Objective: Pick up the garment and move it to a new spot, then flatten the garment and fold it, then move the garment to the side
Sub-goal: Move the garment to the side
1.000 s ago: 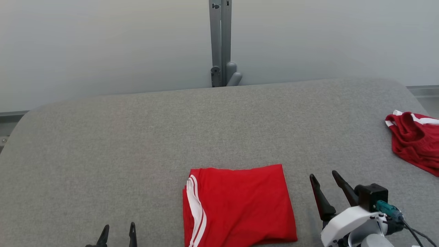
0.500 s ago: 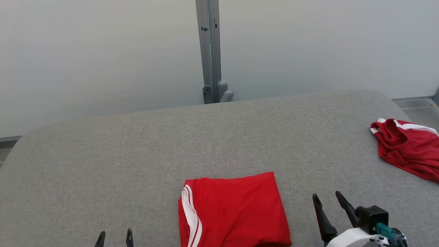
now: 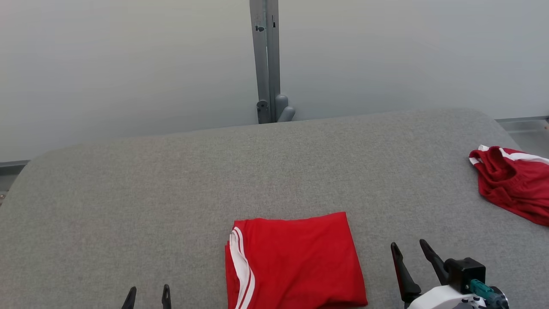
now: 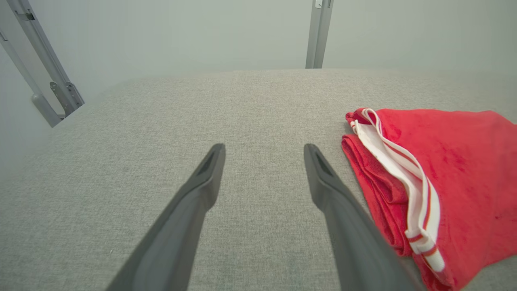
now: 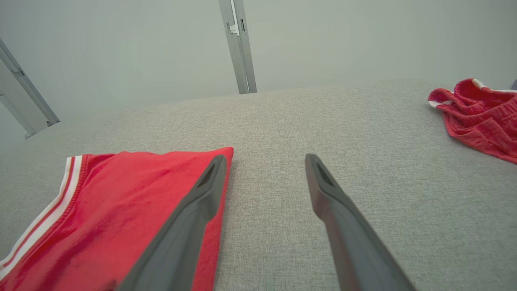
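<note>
Right gripper [image 3: 407,243] retreated, open like left gripper [image 3: 149,287]; two garments: folded garment [image 3: 300,262], crumpled garment [image 3: 510,184].

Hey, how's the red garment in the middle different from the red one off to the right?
The middle garment is folded into a neat flat rectangle; the right garment lies bunched and wrinkled. The middle garment sits near the robot, the right garment at the right edge of the table. Both are red with white stripes and rest on the grey table.

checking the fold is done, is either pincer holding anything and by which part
Nothing is held. The left pincer and right pincer are open and empty, either side of the folded garment.
</note>
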{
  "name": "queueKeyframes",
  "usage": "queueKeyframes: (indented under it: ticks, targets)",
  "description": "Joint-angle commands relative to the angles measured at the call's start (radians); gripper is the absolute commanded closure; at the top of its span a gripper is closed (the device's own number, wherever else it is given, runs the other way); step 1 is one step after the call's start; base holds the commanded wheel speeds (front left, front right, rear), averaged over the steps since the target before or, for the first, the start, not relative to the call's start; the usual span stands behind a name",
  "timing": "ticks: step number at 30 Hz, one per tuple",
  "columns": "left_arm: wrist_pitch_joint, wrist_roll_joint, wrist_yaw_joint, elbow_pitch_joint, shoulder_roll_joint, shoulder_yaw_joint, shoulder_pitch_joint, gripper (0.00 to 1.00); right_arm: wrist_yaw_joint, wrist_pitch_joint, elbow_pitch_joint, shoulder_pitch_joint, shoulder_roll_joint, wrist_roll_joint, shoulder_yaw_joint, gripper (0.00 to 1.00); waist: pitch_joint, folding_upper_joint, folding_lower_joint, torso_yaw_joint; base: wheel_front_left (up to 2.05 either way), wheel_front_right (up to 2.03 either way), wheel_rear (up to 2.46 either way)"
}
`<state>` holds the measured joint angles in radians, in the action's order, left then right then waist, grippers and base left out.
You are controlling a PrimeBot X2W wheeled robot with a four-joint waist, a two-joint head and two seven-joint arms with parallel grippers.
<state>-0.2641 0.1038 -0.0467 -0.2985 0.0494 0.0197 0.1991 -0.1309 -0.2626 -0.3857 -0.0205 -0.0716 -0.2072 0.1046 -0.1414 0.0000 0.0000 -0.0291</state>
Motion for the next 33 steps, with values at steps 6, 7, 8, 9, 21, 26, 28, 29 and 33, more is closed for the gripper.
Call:
queueKeyframes:
  ticks: [6, 7, 8, 9, 21, 26, 28, 29, 33]
  targets:
    - [0.001, 0.006, -0.015, 0.002, 0.003, 0.019, -0.033, 0.00, 0.001, -0.002, -0.029, 0.016, 0.007, -0.009, 0.010, 0.00, 0.059, 0.0000, 0.0000, 0.038, 0.00, 0.00, 0.00]
    - [0.001, 0.006, -0.016, 0.002, 0.003, 0.023, -0.035, 0.00, 0.001, -0.002, -0.031, 0.024, 0.008, -0.010, 0.013, 0.00, 0.067, 0.0000, 0.0000, 0.044, 0.00, 0.00, 0.00]
    - [0.001, 0.006, -0.016, 0.002, 0.003, 0.023, -0.035, 0.00, 0.001, -0.002, -0.031, 0.024, 0.008, -0.010, 0.013, 0.00, 0.067, 0.0000, 0.0000, 0.044, 0.00, 0.00, 0.00]
    - [0.001, 0.008, -0.017, -0.001, 0.003, 0.026, -0.038, 0.00, 0.001, -0.002, -0.038, 0.031, 0.008, -0.012, 0.016, 0.00, 0.077, 0.0000, 0.0000, 0.051, 0.00, 0.00, 0.00]
    - [0.001, 0.027, -0.023, -0.016, 0.003, 0.081, -0.083, 0.00, 0.001, -0.002, -0.167, 0.117, 0.014, -0.037, 0.035, 0.00, 0.162, 0.0000, 0.0000, 0.149, 0.00, 0.00, 0.00]
    - [0.001, 0.026, -0.022, -0.019, 0.003, 0.097, -0.100, 0.00, 0.001, -0.002, -0.227, 0.168, 0.016, -0.069, 0.029, 0.00, 0.192, 0.0000, 0.0000, 0.187, 0.00, 0.00, 0.00]
    - [0.001, 0.023, -0.023, -0.021, 0.003, 0.099, -0.107, 0.00, 0.001, -0.002, -0.268, 0.187, 0.017, -0.091, 0.032, 0.00, 0.198, 0.0000, 0.0000, 0.199, 0.00, 0.00, 0.00]
    - [0.001, 0.020, -0.024, -0.022, 0.003, 0.098, -0.109, 0.00, 0.001, -0.002, -0.293, 0.200, 0.018, -0.103, 0.041, 0.00, 0.200, 0.0000, 0.0000, 0.204, 0.00, 0.00, 0.00]
    - [0.001, 0.016, -0.025, -0.022, 0.003, 0.096, -0.115, 0.00, 0.001, -0.002, -0.388, 0.251, 0.019, -0.136, 0.068, 0.36, 0.203, 0.0000, 0.0000, 0.217, 0.00, 0.00, 0.00]
